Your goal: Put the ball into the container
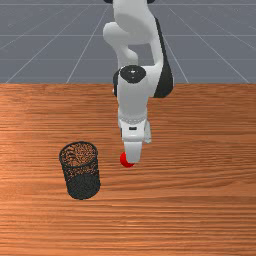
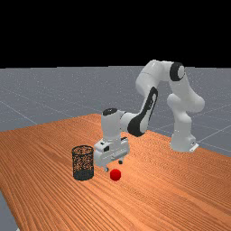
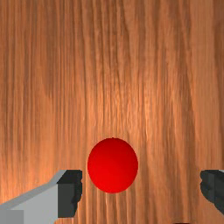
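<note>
Front view, left to right: you have a dark mesh bin [image 1: 82, 176], upright, at about eight o'clock from the red ball [image 1: 125, 160], which rests on the bench [image 1: 200, 200]. Next is the claw [image 2: 113, 166], open and empty, its fingers [image 3: 70, 194] spread above the ball.

Risks: the ball lies nearer one finger. Should you lower or close off-centre, that finger could knock it and set it rolling. A shallow grip could drop it; a low carry could strike the bin's rim and tip it.

Surface: orange-brown wood, grain running nine to three o'clock. Room, far view: grey gridded floor [image 2: 36, 97], black backdrop [image 2: 115, 34].
</note>
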`<control>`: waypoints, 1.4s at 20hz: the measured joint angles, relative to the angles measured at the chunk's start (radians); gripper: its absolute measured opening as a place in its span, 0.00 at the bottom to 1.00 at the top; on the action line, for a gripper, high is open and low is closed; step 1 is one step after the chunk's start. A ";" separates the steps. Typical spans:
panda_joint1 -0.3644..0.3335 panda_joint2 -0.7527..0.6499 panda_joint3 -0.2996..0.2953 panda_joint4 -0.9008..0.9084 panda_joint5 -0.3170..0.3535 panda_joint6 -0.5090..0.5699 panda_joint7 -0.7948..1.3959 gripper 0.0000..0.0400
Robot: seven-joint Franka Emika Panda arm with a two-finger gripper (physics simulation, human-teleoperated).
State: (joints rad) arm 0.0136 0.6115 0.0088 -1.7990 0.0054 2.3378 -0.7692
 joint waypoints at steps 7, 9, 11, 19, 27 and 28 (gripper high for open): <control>0.017 0.014 0.002 0.005 0.001 0.003 0.029 1.00; 0.022 0.020 0.004 0.011 0.000 0.002 0.033 1.00; 0.023 0.030 0.004 0.010 0.000 0.015 0.033 1.00; 0.005 0.043 0.005 -0.003 -0.005 0.051 -0.009 1.00; -0.008 0.076 0.021 0.017 0.022 0.055 -0.014 1.00; -0.006 0.078 0.019 0.020 0.019 0.053 -0.011 1.00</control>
State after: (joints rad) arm 0.0076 0.6891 0.0276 -1.7789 0.0245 2.3912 -0.7800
